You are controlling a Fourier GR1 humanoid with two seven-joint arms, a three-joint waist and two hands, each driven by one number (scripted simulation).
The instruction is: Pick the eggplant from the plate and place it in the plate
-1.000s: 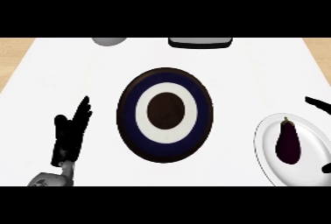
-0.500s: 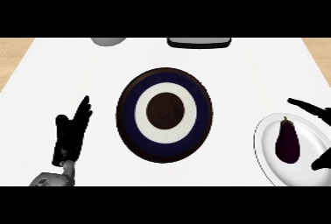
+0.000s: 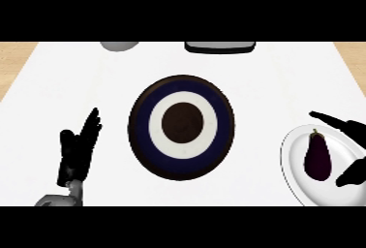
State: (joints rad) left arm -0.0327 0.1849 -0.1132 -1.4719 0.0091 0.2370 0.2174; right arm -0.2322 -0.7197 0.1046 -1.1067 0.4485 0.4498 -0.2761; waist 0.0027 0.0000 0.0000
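**Eggplant still on the white plate, right robot hand spread around it**

White tabletop [image 3: 271, 77] fills the head view, with a grey rounded thing [image 3: 119, 45] and a dark tray-like object [image 3: 220, 46] at its far edge. The eggplant [image 3: 318, 156] lies lengthwise on the white plate [image 3: 293, 169] at the right, stem pointing away from the robot. The right robot hand [image 3: 342, 123] is open around it: one dark finger stretches over the plate's far rim, another part [image 3: 352, 173] shows beside the eggplant's near end, and nothing is curled on the fruit yet. The left robot hand [image 3: 77, 145] rests open, fingers up, at the left, well apart from everything.

The dark ringed plate [image 3: 182, 127] in the middle looks like the goal. Risks, as I judge them: the eggplant is smooth and tapered, so fingers closing off-centre could squeeze it out sideways or roll it across the plate. Fingers coming down low might catch the plate's rim and shove the plate instead. A grasp near one end could let it tilt during the carry.
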